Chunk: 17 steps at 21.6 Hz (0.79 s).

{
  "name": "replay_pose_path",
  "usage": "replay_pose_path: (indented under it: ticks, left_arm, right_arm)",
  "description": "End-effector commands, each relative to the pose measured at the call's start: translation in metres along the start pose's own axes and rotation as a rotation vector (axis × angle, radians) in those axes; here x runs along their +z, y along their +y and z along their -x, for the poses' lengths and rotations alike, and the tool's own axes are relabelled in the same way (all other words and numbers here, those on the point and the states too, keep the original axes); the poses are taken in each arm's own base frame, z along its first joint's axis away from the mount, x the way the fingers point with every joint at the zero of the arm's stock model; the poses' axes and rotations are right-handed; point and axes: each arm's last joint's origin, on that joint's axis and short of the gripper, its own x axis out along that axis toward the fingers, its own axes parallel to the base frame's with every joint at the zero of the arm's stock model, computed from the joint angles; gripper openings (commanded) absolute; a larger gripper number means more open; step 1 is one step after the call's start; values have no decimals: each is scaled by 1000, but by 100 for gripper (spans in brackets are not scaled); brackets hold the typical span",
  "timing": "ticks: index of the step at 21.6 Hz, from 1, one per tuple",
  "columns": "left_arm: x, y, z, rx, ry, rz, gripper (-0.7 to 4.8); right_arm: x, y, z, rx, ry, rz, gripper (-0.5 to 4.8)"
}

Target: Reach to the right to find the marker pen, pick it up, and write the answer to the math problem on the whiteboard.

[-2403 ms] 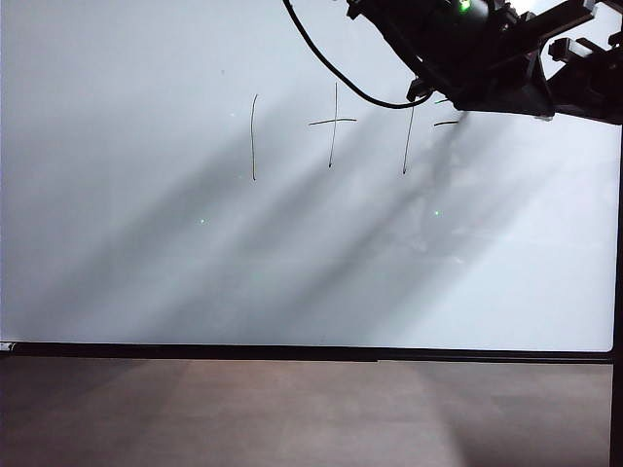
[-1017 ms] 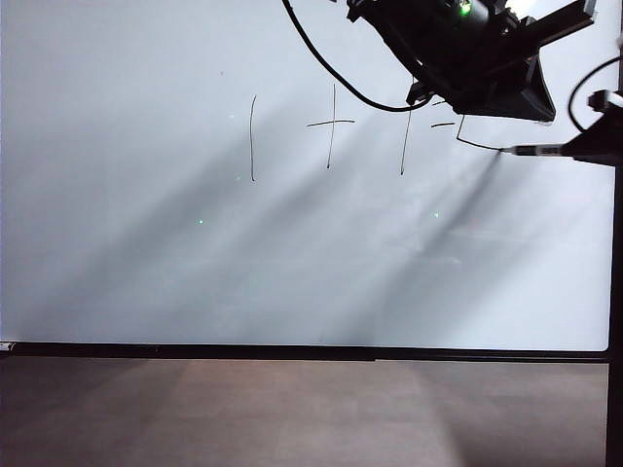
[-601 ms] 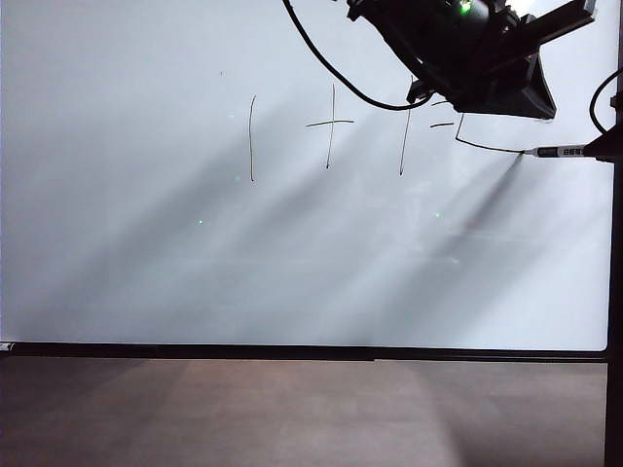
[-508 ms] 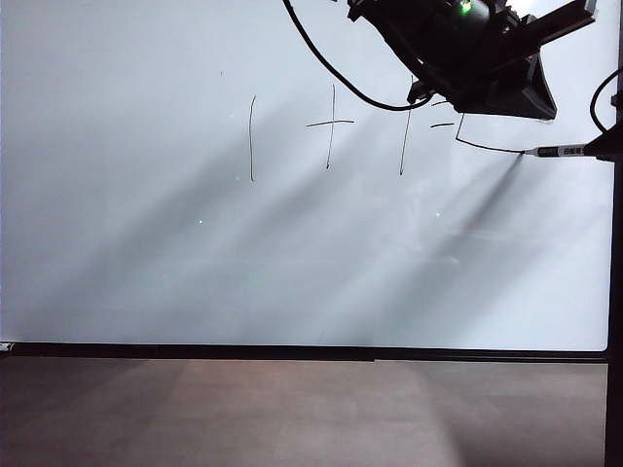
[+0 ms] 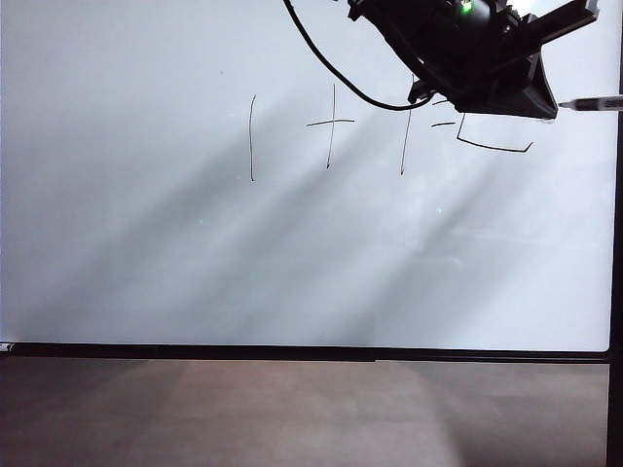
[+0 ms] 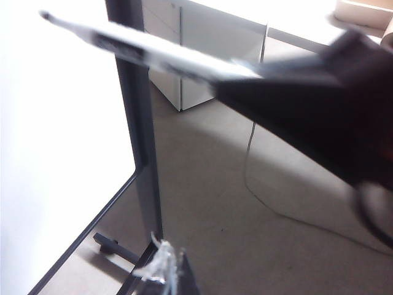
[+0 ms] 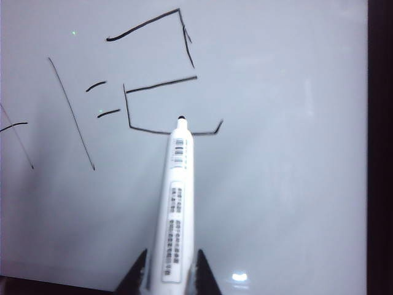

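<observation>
The pen [image 7: 175, 209], a white barrel with printed labels and a black tip, is clamped between the two dark fingers [image 7: 136, 276] of the right hand [image 7: 164, 279]. In the right wrist view its tip lies over the bottom stroke of the answer [image 7: 161, 74], though contact with the board cannot be judged. In the exterior view the pen [image 5: 594, 103] juts in level at the far right edge, above the end of that stroke and apart from it.

The answer is an angular 2 of thin black strokes, just right of the two short dashes. In the exterior view only its lower part [image 5: 492, 141] shows, the rest hidden behind the dark arm housing [image 5: 467, 49] at the top. The problem [image 5: 331, 126], two tall lines, a cross and the dashes, runs across the upper half of the whiteboard [image 5: 195, 272].

The left wrist view shows the pen [image 6: 141, 49] blurred, the board's dark frame post [image 6: 141, 141] and the floor [image 6: 245, 233]. The left hand itself is shut and empty.
</observation>
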Motion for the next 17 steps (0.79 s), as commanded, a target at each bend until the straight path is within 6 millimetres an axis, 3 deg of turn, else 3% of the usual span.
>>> replay_pose_path:
  ticks: [1, 9, 12, 15, 17]
  left_arm:
    - [6, -1, 2, -5, -25, -5, -5]
    - [6, -1, 3, -6, -27, -6, -5]
    - [6, -1, 2, -6, -25, -5, -5]
    - [6, -1, 3, -5, -25, -5, -5]
    - [4, -1, 2, 11, -8, -2, -5]
  right_arm:
    - [-9, 13, 24, 17, -29, -50, -4]
    - [-31, 53, 90, 3, -187, -80, -4]
    - [-33, 61, 104, -85, -181, -103, -4]
    - [-37, 67, 119, -200, -202, -2, -4]
    - [-39, 67, 118, -162, -170, 19, -4]
